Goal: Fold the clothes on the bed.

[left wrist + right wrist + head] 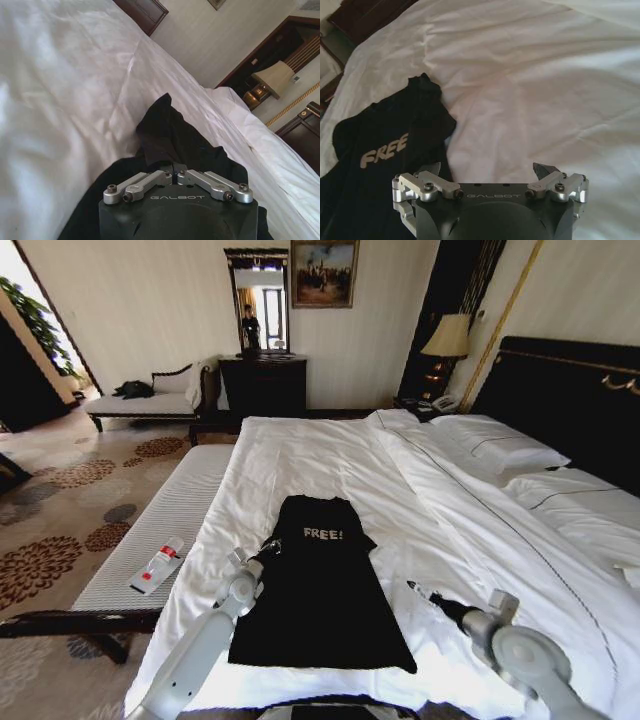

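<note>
The clothes are one black T-shirt (320,590) with white "FREE!" lettering, lying lengthwise on the white bed (330,455) near its foot, spread out flat. My left gripper (270,546) is at the shirt's left edge beside the lettering. In the left wrist view the left gripper (175,169) is shut on a raised fold of the T-shirt (165,130). My right gripper (413,587) hovers over bare sheet just right of the shirt. In the right wrist view the right gripper (487,169) is open and holds nothing, with the T-shirt (390,145) off to one side.
A pale ribbed bench (170,530) runs along the bed's left side with a small red-and-white bottle (160,563) on it. White pillows (500,452) and a dark headboard (570,400) lie at the right. A lamp (448,338), a dark dresser (262,385) and a chaise longue (150,400) stand behind.
</note>
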You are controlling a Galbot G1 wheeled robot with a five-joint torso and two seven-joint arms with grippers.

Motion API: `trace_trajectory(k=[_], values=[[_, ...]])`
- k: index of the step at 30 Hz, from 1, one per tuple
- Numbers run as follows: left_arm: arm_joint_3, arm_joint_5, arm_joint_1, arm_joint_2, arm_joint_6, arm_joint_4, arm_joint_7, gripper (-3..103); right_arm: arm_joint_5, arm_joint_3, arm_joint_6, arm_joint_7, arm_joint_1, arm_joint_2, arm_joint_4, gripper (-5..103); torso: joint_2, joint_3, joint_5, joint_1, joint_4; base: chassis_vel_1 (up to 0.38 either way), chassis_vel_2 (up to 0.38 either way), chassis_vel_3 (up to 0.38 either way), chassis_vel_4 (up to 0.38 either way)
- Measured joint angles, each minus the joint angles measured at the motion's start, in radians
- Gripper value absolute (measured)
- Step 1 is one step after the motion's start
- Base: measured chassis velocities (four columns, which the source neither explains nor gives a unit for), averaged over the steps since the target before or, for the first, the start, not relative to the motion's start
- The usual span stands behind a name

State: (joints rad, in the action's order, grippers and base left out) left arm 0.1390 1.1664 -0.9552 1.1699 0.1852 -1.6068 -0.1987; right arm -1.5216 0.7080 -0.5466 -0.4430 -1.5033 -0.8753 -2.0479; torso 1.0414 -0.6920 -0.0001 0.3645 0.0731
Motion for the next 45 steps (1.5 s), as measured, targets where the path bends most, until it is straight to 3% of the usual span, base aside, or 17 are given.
trace_trajectory(k=[8, 14, 27, 29, 31, 33, 36, 38, 41, 44, 45], values=[[-0.011, 0.026, 0.06, -0.04, 0.005, 0.001, -0.018, 0, -0.123, -0.185, 0.006, 0.022, 0.297, 0.007, 0.204, 100, 0.0, 0.0, 0.0002, 0.0, 0.0001, 0.0, 0.0, 0.0, 0.0], [-0.018, 0.05, 0.106, -0.058, 0.011, 0.022, -0.021, 0, -0.101, -0.279, 0.011, 0.053, 0.45, -0.023, 0.328, 100, 0.0, 0.0, 0.0, 0.0, -0.0001, 0.0, 0.0, 0.0, 0.0], [-0.013, 0.104, 0.197, -0.092, 0.024, 0.073, -0.014, 0, -0.05, -0.368, -0.005, 0.073, 0.57, -0.101, 0.502, 102, 0.0, 0.0, 0.0001, 0.0, -0.0004, 0.0, 0.0, 0.0, 0.0], [-0.029, 0.11, 0.226, -0.094, 0.026, 0.088, -0.012, 0, -0.037, -0.362, -0.005, 0.081, 0.571, -0.106, 0.519, 96, 0.0, 0.0, 0.0001, 0.0, 0.0001, 0.0, 0.0, 0.0, 0.0], [-0.033, 0.111, 0.23, -0.095, 0.026, 0.089, -0.011, 0, -0.033, -0.358, -0.005, 0.083, 0.57, -0.107, 0.522, 96, 0.0, 0.0, 0.0, 0.0, 0.0003, 0.0, 0.0, 0.0, 0.0], [-0.034, 0.111, 0.231, -0.099, 0.026, 0.091, -0.007, 0, -0.03, -0.351, -0.005, 0.086, 0.568, -0.11, 0.523, 80, 0.0, 0.0, 0.0001, 0.0, 0.0004, 0.0, 0.0, 0.0, 0.0], [-0.034, 0.11, 0.23, -0.101, 0.026, 0.093, -0.005, 0, -0.03, -0.35, -0.005, 0.086, 0.567, -0.113, 0.523, 75, 0.0, 0.0, 0.0001, 0.0, 0.0002, 0.0, 0.0, 0.0, 0.0], [-0.034, 0.108, 0.228, -0.103, 0.026, 0.096, -0.004, 0, -0.029, -0.352, -0.005, 0.084, 0.568, -0.121, 0.523, 64, 0.0, 0.0, -0.0001, 0.0, 0.0, 0.0, 0.0, 0.0, 0.0], [-0.034, 0.108, 0.23, -0.104, 0.026, 0.097, -0.004, 0, -0.027, -0.353, -0.005, 0.083, 0.568, -0.128, 0.523, 58, 0.0, 0.0, 0.0, 0.0, -0.0001, 0.0, 0.0, 0.0, 0.0], [-0.035, 0.11, 0.236, -0.11, 0.026, 0.096, -0.006, 0, -0.025, -0.352, -0.007, 0.081, 0.57, -0.14, 0.53, 42, 0.0, 0.0, 0.0002, 0.0, 0.0003, 0.0, 0.0, 0.0, 0.0], [-0.035, 0.11, 0.236, -0.112, 0.027, 0.095, -0.006, 0, -0.024, -0.352, -0.008, 0.081, 0.571, -0.143, 0.532, 42, 0.0, 0.0, 0.0003, 0.0, 0.0002, 0.0, 0.0, 0.0, 0.0]])
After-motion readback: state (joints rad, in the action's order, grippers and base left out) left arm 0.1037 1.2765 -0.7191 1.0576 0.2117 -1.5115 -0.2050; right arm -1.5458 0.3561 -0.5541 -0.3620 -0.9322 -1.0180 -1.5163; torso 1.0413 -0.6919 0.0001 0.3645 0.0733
